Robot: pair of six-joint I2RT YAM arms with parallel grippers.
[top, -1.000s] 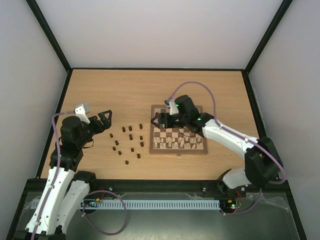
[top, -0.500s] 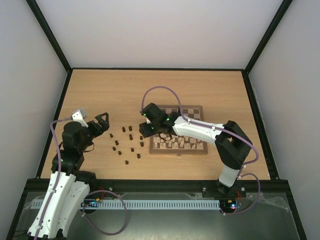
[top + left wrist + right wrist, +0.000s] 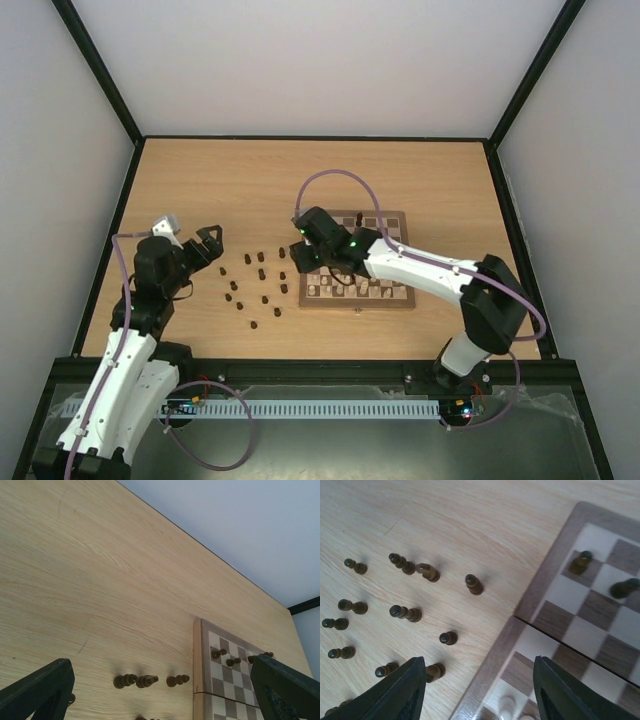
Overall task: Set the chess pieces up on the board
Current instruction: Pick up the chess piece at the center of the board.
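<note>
Several dark chess pieces (image 3: 262, 273) are scattered on the table left of the board (image 3: 330, 303). My right gripper (image 3: 297, 258) hangs over the board's left edge (image 3: 496, 647), open and empty, its fingers (image 3: 395, 692) straddling the border. In the right wrist view, loose dark pieces (image 3: 474, 584) stand to the left and two dark pieces (image 3: 580, 562) stand on the far squares. My left gripper (image 3: 205, 245) is open and empty, left of the scattered pieces. Its wrist view shows three standing pieces (image 3: 146, 681) ahead and the board (image 3: 200, 670) beyond.
Cream pieces (image 3: 345, 288) fill the board's near rows, and one shows by the right finger (image 3: 506, 706). A few dark pieces (image 3: 218, 653) stand on the far rows. Black frame posts and white walls close in the table (image 3: 200, 180).
The right arm swung left from over the board to its left edge and its jaws narrowed. The left arm shifted slightly, still open.
</note>
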